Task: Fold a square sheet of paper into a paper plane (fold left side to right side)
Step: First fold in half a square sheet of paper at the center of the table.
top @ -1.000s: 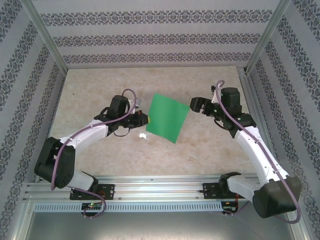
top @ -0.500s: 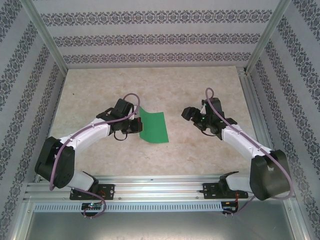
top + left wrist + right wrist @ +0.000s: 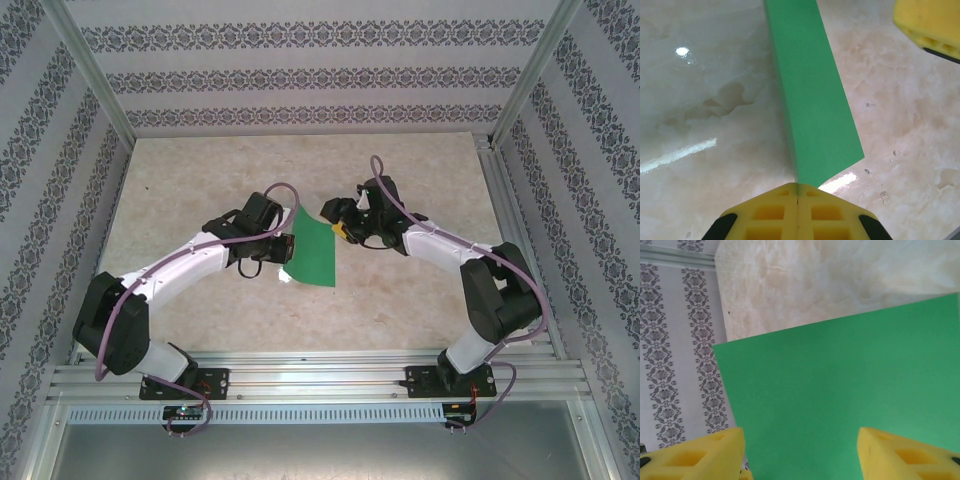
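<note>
Marbled tabletop (image 3: 200,180) between patterned walls. The left gripper (image 3: 797,197), jaws pressed together, pinches the square sheet of paper (image 3: 316,255) upright, apparently offering it. The right gripper (image 3: 338,230), jaws parted, approaches the sheet without gripping it.

- Paper (image 3: 312,250): plain bright green, one even shade, no print.
- Table (image 3: 200,170): cream and beige marbling with paler whitish veins; glossy, with white glints in the left wrist view.
- Walls (image 3: 300,75): pale grey-white, crossed by bands of dark grey-violet floral ornament, level on the far wall and slanting on the left and right ones.
- Arms (image 3: 185,265): white links, black joints.
- Cables (image 3: 376,168): mauve.
- Left gripper (image 3: 797,189): yellow pads, black behind them.
- Right gripper (image 3: 800,440): yellow pads as well.
- Rail (image 3: 320,380) at the near edge: silver-grey ribbed metal.
- Posts (image 3: 85,70): the same silver-grey.
</note>
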Robot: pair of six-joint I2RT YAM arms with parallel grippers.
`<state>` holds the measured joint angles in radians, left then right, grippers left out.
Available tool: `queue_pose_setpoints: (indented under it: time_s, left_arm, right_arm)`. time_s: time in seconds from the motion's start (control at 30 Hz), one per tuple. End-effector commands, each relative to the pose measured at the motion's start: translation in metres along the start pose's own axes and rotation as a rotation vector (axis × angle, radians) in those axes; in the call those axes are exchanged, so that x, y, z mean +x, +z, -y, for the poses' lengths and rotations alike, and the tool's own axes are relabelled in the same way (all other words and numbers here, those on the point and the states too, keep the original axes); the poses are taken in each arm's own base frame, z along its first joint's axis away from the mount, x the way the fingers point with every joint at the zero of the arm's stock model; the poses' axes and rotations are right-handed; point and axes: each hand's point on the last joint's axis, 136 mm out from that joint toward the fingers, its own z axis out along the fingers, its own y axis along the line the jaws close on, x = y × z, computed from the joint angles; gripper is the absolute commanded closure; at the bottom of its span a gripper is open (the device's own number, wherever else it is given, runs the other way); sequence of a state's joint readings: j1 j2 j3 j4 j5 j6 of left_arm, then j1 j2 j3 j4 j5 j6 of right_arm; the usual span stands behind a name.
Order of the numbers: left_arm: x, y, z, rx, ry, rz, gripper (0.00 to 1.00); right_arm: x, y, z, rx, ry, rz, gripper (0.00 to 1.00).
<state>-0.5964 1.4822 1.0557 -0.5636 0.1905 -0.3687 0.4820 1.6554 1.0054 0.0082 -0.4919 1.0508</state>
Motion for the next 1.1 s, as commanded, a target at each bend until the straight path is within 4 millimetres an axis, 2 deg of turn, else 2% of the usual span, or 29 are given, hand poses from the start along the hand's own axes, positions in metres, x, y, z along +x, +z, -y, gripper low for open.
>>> queue_pose_setpoints:
  time_s: [0.0, 0.2, 0.53, 1.07]
  left_arm:
    - [-0.004, 0.003, 0.004, -0.026, 0.077, -0.013, 1.0]
    - [-0.004, 0.01, 0.01, -0.019, 0.094, -0.033, 1.0]
    - [-0.007, 0.013, 0.01, -0.044, 0.111, -0.033, 1.0]
    - [-0.005, 0.017, 0.013, -0.063, 0.139, -0.052, 1.0]
  right_arm:
    - [-0.001, 0.014, -0.026, -0.055, -0.012, -0.013, 0.41]
    - [0.006, 0.034, -0.033, -0.021, -0.046, -0.049, 0.43]
    - [0.013, 0.047, -0.016, 0.099, -0.091, -0.09, 0.48]
    - [0.014, 0.044, -0.013, 0.165, -0.137, -0.101, 0.66]
